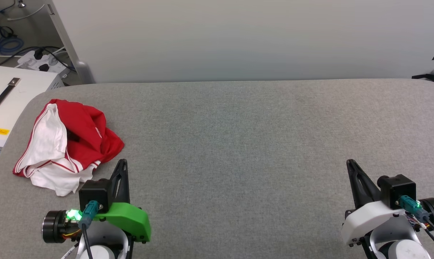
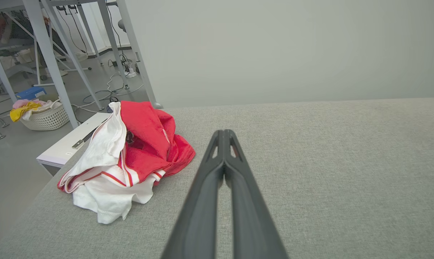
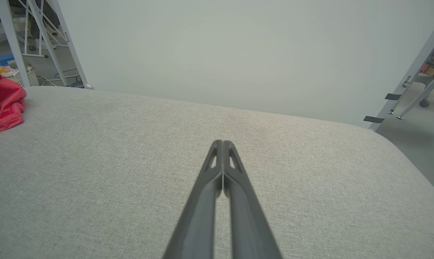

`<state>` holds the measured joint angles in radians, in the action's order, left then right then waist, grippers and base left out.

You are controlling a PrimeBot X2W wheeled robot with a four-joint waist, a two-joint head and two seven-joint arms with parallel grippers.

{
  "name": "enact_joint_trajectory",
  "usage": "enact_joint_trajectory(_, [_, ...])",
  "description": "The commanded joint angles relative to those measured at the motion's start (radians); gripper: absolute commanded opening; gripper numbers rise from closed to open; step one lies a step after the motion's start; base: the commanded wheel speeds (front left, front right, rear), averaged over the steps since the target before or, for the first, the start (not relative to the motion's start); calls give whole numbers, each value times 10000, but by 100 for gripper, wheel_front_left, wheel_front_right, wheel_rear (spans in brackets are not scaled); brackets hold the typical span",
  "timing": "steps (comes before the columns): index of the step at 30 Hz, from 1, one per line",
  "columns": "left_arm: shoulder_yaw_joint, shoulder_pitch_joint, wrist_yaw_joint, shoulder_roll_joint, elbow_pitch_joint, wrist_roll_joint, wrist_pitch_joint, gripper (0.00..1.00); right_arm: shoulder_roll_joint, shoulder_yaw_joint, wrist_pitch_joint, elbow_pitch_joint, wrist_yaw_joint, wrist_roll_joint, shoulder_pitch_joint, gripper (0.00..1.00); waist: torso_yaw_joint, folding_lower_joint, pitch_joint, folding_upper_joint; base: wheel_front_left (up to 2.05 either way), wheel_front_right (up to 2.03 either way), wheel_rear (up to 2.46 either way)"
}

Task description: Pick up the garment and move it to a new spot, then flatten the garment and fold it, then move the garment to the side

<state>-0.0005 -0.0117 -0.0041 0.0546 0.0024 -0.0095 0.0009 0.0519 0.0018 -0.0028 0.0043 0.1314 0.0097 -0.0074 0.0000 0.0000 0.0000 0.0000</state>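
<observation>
The garment (image 1: 67, 144) lies crumpled in a red and white heap at the left end of the grey padded table (image 1: 238, 144). White cloth with red stripe trim spills toward the front of the heap. In the left wrist view the garment (image 2: 127, 162) sits just left of my fingers. My left gripper (image 1: 122, 162) is shut and empty, its tips a little right of the heap and apart from it. My right gripper (image 1: 349, 162) is shut and empty near the table's front right. In the right wrist view a red edge of the garment (image 3: 3, 100) shows far left.
A white box (image 1: 8, 97) stands off the table's left edge, with cables and a power strip (image 1: 40, 61) on the floor behind it. A plain wall (image 1: 238, 39) runs along the table's far side. A laundry basket (image 2: 44, 115) sits on the floor.
</observation>
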Motion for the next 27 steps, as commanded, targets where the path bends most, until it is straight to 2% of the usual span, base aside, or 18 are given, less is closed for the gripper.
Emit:
enact_joint_trajectory(1, [5, 117, 41, -43, -24, 95, -9, 0, -17, -18, 28, -43, -7, -97, 74, 0, 0, 0, 0, 0, 0, 0, 0])
enact_joint_trajectory(7, [5, 117, 41, -43, -24, 95, -9, 0, -17, -18, 28, -43, -7, -97, 74, 0, 0, 0, 0, 0, 0, 0, 0])
enact_joint_trajectory(8, [-2, 0, 0, 0, 0, -1, -1, 100, 0, 0, -1, 0, 0, 1, 0, 100, 0, 0, 0, 0, 0, 0, 0])
enact_joint_trajectory(27, [0, 52, -127, -4, 257, -420, -318, 100, 0, -91, -313, 89, -1, 314, 76, 100, -3, 0, 17, 0, 0, 0, 0])
